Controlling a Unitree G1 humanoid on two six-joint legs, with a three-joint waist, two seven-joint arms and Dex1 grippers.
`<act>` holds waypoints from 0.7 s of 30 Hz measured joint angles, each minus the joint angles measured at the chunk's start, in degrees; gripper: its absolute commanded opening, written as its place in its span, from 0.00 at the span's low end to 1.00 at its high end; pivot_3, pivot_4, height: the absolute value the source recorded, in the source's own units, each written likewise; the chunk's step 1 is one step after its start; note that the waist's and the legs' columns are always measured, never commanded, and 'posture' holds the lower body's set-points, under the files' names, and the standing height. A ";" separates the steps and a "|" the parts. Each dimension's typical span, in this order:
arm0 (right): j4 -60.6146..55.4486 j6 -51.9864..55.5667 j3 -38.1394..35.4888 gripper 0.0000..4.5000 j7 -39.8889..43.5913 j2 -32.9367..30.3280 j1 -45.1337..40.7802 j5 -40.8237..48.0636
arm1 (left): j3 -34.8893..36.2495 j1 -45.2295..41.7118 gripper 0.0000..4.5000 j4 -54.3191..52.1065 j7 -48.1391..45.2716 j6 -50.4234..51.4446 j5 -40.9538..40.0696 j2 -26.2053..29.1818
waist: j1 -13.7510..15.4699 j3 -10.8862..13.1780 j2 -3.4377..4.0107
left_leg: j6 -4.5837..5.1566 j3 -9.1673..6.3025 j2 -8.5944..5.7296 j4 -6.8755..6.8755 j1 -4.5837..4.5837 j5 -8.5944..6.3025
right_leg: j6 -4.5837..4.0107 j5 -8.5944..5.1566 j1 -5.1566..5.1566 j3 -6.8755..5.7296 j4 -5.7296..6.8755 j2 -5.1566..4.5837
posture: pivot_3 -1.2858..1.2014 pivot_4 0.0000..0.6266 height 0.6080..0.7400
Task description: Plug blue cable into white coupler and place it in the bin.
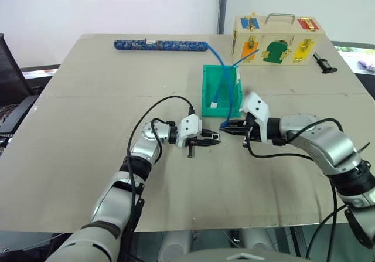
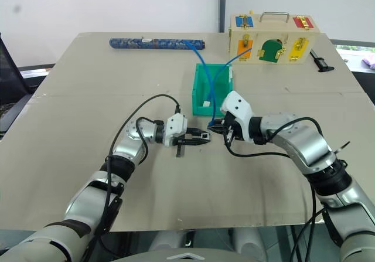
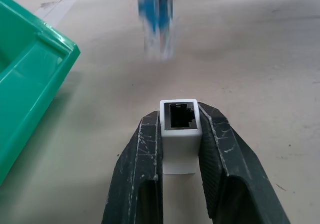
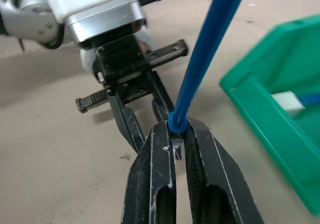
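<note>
The left gripper (image 1: 212, 139) is clamped on the coupler (image 3: 180, 134), its two black fingers (image 3: 137, 174) pressing the white block's sides, with the dark socket facing up between the fingertips. The right gripper (image 1: 229, 127) is closed tight on the cable (image 4: 207, 53) at its plug end, the blue boot pinched between the fingertips and the cord running up and away from them. In the head views the two grippers meet nearly tip to tip over the table (image 1: 88, 156), the left pointing toward 3 o'clock and the right toward 9 o'clock, with a small gap between plug and socket; the plug is not yet in. The bin (image 1: 214, 89) stands just past them at 12 o'clock, and the cable arcs up from the right gripper over the bin's far rim. Inside the bin lies a second blue cable (image 1: 221, 86) ending in a white block. Farther off at 11 o'clock lies a patterned blue tube (image 1: 159, 45), and at 1 o'clock a wooden box (image 1: 275, 42) with coloured latches.
</note>
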 measured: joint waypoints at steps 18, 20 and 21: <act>14.52 -10.89 5.12 0.00 17.45 3.64 -8.16 -13.73 | 0.71 -1.03 0.09 2.93 -1.19 -2.06 0.55 -0.39 | -0.18 -0.08 0.02 | 0.00 -0.03 0.00 0.02 0.16 0.00 | 0.00 0.00 0.11 -0.02 0.10 0.01 | 0.52 0.24 1.00; 16.54 -11.75 6.43 0.00 19.55 3.86 -9.69 -15.06 | 0.69 -1.05 0.09 2.92 -1.14 -2.07 0.72 -0.61 | -0.16 -0.10 0.01 | 0.00 -0.04 0.00 0.03 0.17 0.00 | 0.00 0.00 0.13 -0.03 0.10 0.01 | 0.52 0.24 1.00; 17.39 -12.30 7.03 0.00 20.82 4.04 -10.59 -15.88 | 0.70 -1.04 0.09 2.91 -1.13 -2.13 0.75 -0.67 | -0.11 -0.11 0.04 | 0.00 -0.04 -0.01 0.03 0.16 0.00 | 0.00 0.00 0.13 -0.03 0.10 0.00 | 0.52 0.24 1.00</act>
